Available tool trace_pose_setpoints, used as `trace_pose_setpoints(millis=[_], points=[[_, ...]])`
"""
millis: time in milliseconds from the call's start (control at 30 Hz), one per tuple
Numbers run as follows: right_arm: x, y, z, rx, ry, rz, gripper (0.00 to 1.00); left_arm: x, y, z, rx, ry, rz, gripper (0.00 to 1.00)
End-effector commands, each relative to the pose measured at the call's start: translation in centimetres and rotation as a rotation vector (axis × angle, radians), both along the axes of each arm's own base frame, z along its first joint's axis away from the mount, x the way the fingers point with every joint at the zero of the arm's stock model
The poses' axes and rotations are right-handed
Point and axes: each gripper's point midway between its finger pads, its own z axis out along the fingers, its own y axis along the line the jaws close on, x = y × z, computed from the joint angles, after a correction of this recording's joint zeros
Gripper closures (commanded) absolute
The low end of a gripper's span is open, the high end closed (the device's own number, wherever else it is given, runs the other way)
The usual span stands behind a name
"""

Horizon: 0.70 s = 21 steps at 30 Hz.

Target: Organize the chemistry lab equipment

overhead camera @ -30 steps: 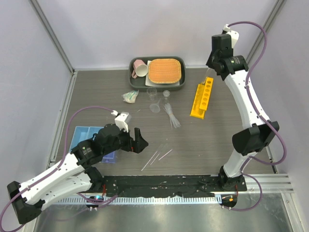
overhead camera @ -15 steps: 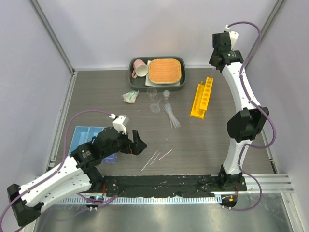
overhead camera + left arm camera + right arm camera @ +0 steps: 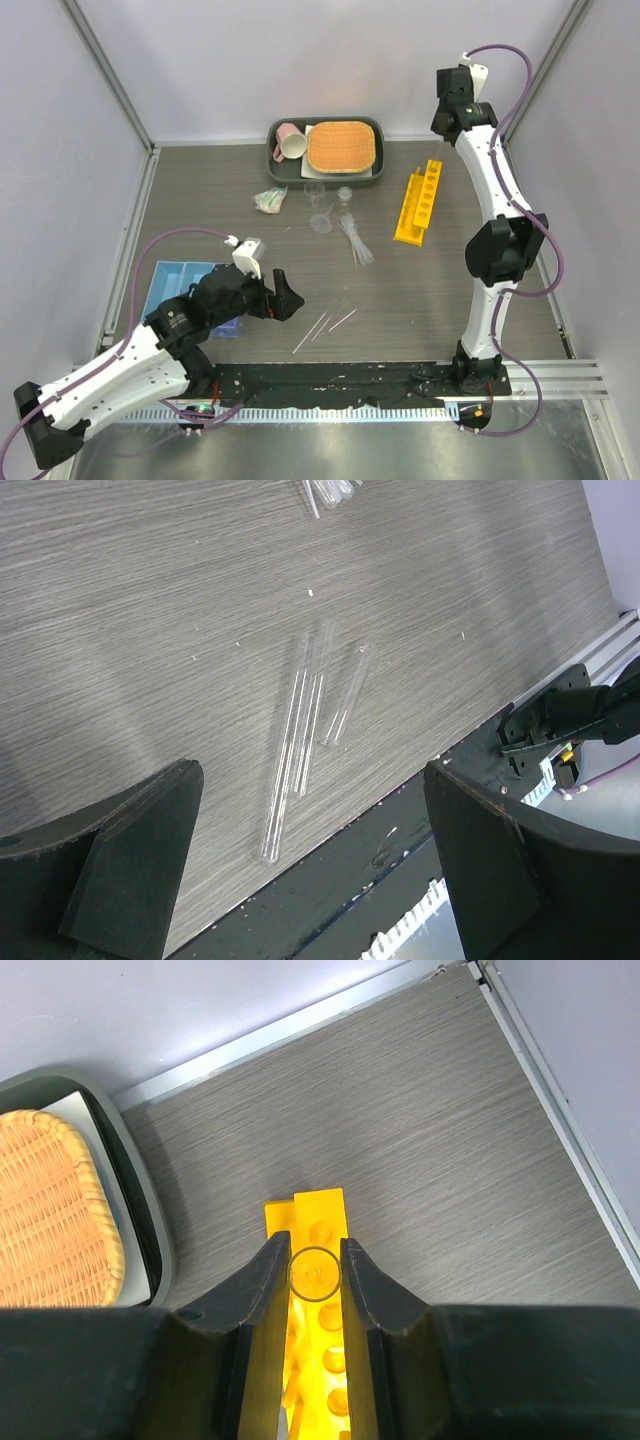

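Blue plastic marks the left end: the three-compartment tray (image 3: 178,280) sits near the left edge of the worktop (image 3: 450,290), partly under the left arm. Nothing can be made out in the part that shows. Just right of it the left hand (image 3: 284,297) hovers with its fingers spread wide, holding nothing, above three thin glass tubes (image 3: 305,715) that lie loose near the front edge.

Further back in the middle, the small beakers and funnel (image 3: 316,190) stand scattered beside a loose bundle of pipettes (image 3: 355,240). All of these sit in front of the dark tray (image 3: 274,160) with the pink mug (image 3: 290,142) and orange mat (image 3: 343,146).

At the right, the yellow rack (image 3: 418,205) lies on the worktop. The right hand (image 3: 315,1272) hangs above its far end, fingers pinching a single tube (image 3: 315,1278) seen end-on over the holes.

Judging from this, the sorting is barely begun. One tube looks about to be racked, while the other tubes, pipettes and glassware are yet to be put away.
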Motion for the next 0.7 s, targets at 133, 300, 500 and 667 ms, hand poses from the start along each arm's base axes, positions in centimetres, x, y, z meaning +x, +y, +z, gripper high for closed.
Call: trace_pose_setpoints(millis=[133, 300, 500, 667], points=[[1.4, -1.5, 2.2, -0.005, -0.082, -0.035, 0.95, 0.3, -0.4, 0.7, -0.029, -0.026, -0.004, 0.03], [1.6, -1.4, 1.1, 0.003, -0.060, -0.030, 0.95, 0.4, -0.5, 0.5, -0.020, -0.022, -0.002, 0.03], [1.6, -1.1, -1.0, 0.015, -0.027, -0.025, 0.95, 0.3, -0.4, 0.4, -0.018, -0.020, -0.002, 0.03], [1.6, -0.9, -2.5, 0.025, -0.014, -0.024, 0.95, 0.2, -0.4, 0.5, -0.023, -0.020, -0.003, 0.03]])
